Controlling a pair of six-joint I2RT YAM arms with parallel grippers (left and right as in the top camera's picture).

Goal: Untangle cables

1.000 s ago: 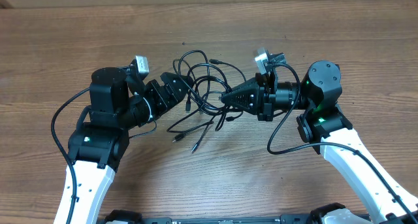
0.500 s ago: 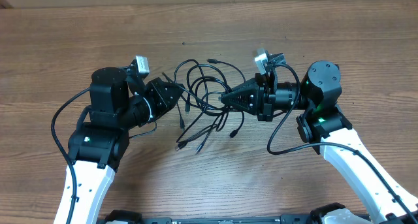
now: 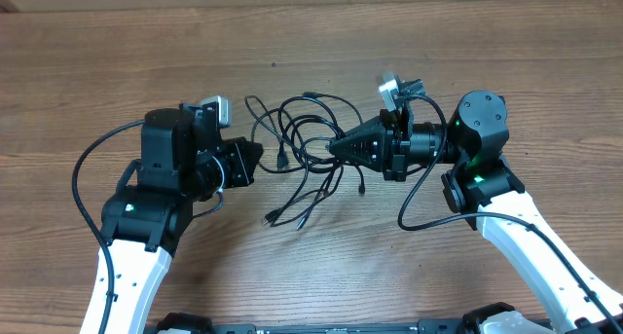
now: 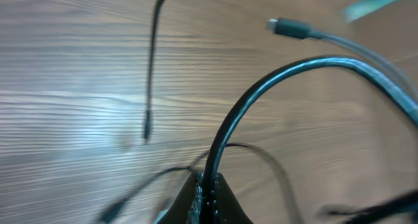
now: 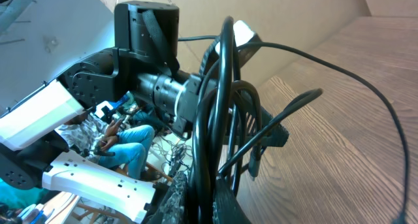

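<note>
step: separating the bundle, I judge, early on | cables (image 3: 310, 159) looped mid-table (image 3: 438, 42) between my grippers, plug ends trailing toward me | left gripper (image 3: 253, 161) pinched on one cord | right gripper (image 3: 336, 146) clamped on several loops | arms: both reach inward, tips facing | next: calls for spreading apart slowly, watching for snags

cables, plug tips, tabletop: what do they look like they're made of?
cables: smooth black jacket with a soft sheen, bending in loose loops. Probably rubber or PVC, can't tell which.
plug end: silvery tip, looks like metal, though it's blurred.
table: brown wood grain, fairly matte. Could be solid wood or a printed laminate.
</note>
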